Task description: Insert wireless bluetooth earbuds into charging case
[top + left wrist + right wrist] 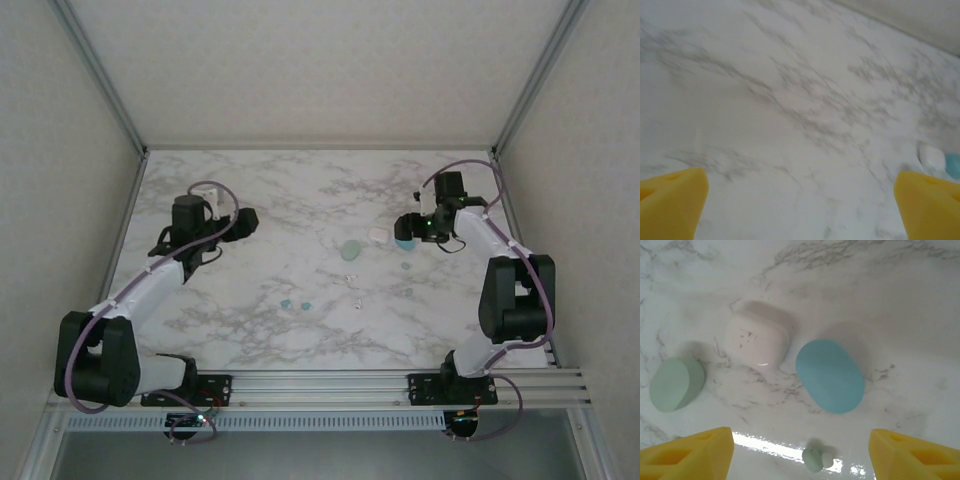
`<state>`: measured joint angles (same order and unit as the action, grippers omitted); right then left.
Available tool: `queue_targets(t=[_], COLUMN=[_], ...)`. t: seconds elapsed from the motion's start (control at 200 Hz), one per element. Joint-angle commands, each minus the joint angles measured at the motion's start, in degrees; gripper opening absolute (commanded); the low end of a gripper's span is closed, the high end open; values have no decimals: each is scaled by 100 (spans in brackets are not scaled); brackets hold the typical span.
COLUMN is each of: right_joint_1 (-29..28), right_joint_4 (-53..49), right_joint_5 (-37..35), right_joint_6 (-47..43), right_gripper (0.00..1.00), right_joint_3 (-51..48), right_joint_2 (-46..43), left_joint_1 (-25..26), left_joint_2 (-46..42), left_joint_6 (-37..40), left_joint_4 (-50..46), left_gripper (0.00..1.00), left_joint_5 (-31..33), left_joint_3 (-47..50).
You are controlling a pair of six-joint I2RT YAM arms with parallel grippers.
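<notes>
Your left arm [150,285] reached over the left half of the marble surface [300,190], well apart from the task items. Its jaws stood wide apart with nothing between them. In the left wrist view the two yellow fingertips [672,202] sat at the lower corners with bare marble between. At that view's right edge, the white case [931,156] and a sliver of the blue case [954,164] lay far ahead.

Your right arm [510,290] reached in from the right side, and its jaws hung over the blue case [403,243]. These jaws were also apart and clamped on nothing, with the yellow fingertips [690,455] spread to either lower corner of the right wrist view.

Three charging cases lay in a row right of centre: the green case [350,250], the white case [377,236] and the blue case. In the right wrist view the white case [757,340] and blue case [830,375] lay just beside each other. The green case [676,384] lay a little apart to their left. All three looked closed.

The earbuds lay loose on the surface, nearer the arm bases than the cases, all of them outside the cases. Two teal-blue earbuds [287,303] lay side by side near centre. Two whitish earbuds [348,277] lay to their right, and two pale green earbuds [405,266] lay nearest the right jaws. One pale green earbud [815,459] lay just below the blue case, between the fingertips as framed and touched by neither.
</notes>
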<state>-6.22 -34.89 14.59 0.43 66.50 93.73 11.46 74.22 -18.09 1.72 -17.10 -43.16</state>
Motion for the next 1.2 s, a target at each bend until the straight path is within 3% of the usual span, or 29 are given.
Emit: queue_targets(t=[0.0, 0.23, 0.541, 0.771, 1.196], right_joint_1=[-275, -1025, -1741, -2176, -2672], right_joint_4=[-349, -459, -194, 89, 431], right_joint_5=[141, 544, 453, 284, 387], right_joint_6=[-21, -99, 898, 1540, 1763], right_gripper=[70, 66, 72, 72, 70], right_joint_3=[244, 702, 546, 315, 641], right_joint_2=[-113, 567, 952, 1178, 1681], left_joint_1=[410, 725, 726, 725, 725], left_joint_2=[151, 354, -154, -353, -471], left_joint_6=[-206, -690, -599, -577, -548], left_joint_4=[-522, 7, -189, -259, -362], left_gripper=[94, 94, 97, 98, 99], left_joint_5=[-219, 380, 1131, 1218, 1326], left_joint_3=[-179, 16, 146, 233, 317])
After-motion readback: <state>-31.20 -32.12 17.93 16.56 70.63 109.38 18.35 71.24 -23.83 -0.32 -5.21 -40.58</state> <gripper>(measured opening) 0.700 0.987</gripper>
